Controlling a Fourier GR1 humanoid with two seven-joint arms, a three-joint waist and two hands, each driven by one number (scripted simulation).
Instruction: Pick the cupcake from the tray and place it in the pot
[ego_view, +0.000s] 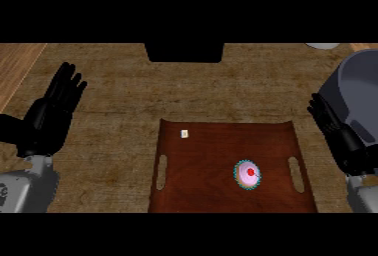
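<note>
Both hands rest open, fingers straight: left hand (50, 116) over the counter (111, 100), right hand (341, 137) beside the grey pot (362, 85). Between them, the pink cupcake (247, 174) sits on the brown tray (221, 150), near its right handle slot.

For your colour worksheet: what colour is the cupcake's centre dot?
Red, on the pink-topped cupcake; head view shows it best.
</note>
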